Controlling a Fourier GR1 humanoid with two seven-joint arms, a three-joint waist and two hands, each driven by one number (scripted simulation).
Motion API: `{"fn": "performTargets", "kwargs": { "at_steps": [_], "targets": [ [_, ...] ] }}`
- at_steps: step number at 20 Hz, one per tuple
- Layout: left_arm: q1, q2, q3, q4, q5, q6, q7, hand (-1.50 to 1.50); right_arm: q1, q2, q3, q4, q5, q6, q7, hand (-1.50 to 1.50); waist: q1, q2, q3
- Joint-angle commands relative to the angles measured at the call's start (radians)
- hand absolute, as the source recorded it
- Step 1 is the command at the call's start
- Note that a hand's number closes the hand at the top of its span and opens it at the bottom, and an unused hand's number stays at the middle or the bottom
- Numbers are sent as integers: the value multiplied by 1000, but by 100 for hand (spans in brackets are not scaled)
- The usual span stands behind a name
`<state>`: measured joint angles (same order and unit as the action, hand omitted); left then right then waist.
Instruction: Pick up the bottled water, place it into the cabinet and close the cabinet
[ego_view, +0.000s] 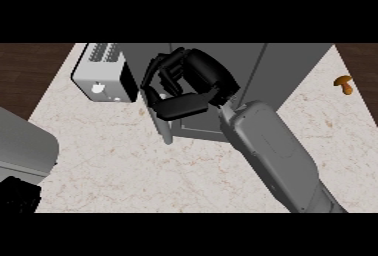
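Left hand (18, 197): seen at the lower left edge as a dark shape, partly cut off; whether it is open or closed cannot be told.
Right forearm (277, 155): stretched from the lower right toward the upper middle.
Counter (111, 165): pale marble; no bottle is seen on it.
Door (161, 125): a thin grey panel left of the middle, seen edge-on; it is judged to be ajar.
Right hand (184, 85): held just above the door's top, over the cabinet; the fingers are curled together and nothing is seen between them.
Cabinet (288, 65): a grey box at the upper middle.
Toaster (103, 72): upper left, beside the cabinet.
Brown thing (343, 85): upper right, too small to be named.
Bottle: not seen anywhere.
Done: picking and placing are judged finished, since the bottle is probably inside.
Left: the door must be closed.
Hidden: the cabinet's inside; contact between hand and door cannot be told.
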<state>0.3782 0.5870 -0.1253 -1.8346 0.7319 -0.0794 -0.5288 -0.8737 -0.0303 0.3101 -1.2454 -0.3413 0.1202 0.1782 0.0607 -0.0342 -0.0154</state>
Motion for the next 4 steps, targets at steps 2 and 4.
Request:
{"fn": "performTargets", "kwargs": {
  "at_steps": [2,4],
  "targets": [
    [-23,-15,-8,9,-17,22,7,150,-22,-114,-125,178,24,-28,-18,150,-26,57,15],
    [-32,-3,-2,2,-6,7,17,150,-36,-112,-142,189,15,-24,-37,150,-21,59,15]
  ]
}}
